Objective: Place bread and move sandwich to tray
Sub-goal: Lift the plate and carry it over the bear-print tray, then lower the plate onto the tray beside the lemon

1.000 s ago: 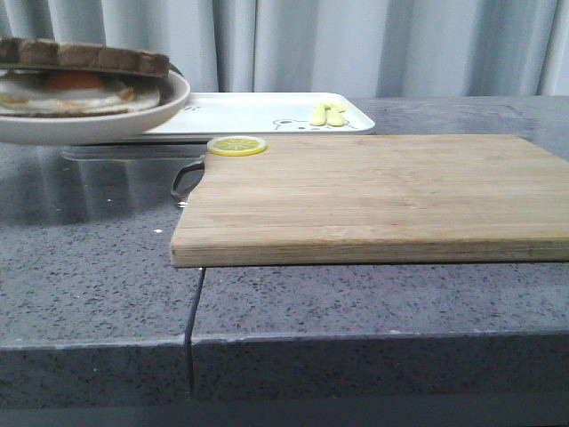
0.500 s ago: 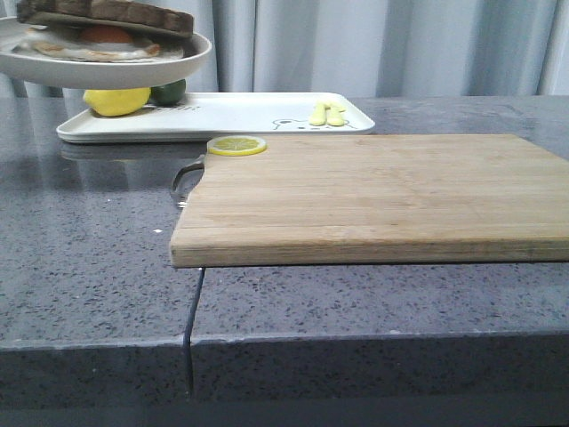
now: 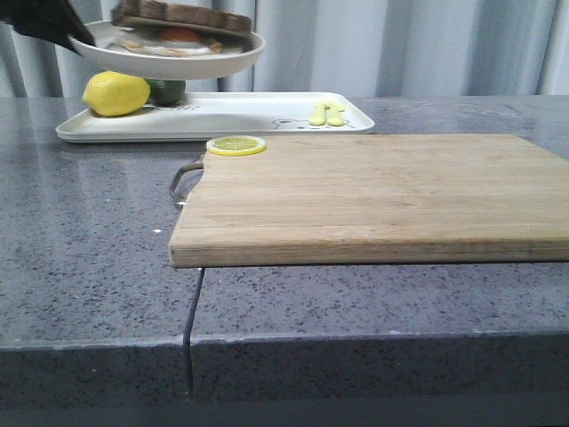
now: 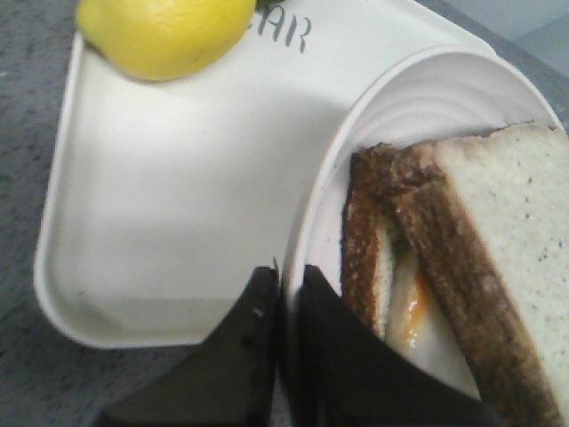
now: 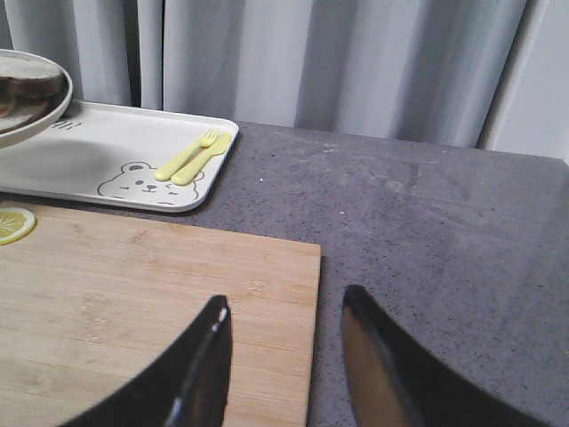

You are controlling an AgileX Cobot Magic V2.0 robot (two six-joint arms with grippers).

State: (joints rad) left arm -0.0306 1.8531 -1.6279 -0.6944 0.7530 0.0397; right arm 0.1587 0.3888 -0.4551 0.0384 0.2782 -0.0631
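Two dark fingers of the left gripper pinch the rim of the round plate, one finger under the rim and one inside it. On that plate rides the sandwich: the bread lies as the top slice, brown crust outward, with fried egg showing below it beside the lower slice. In the front view the plate hangs in the air above the left end of the tray, clear of it, its underside just over the lemon and a green fruit that sit on the tray's left part. The left wrist view shows a broad bare stretch of tray floor beside the lemon, running to the rounded corner and low rim. Toward the tray's right end lie a small yellow fork and spoon, next to the bear drawing.

Just in front of the tray, the wooden board lies on the grey counter, its back edge close to the tray's front rim. A lemon slice rests on the board's back left corner, by the metal handle. Otherwise the board's top is bare.

Over the board's right edge, the right gripper hovers with its fingers spread apart, holding nothing; bare counter lies to its right.
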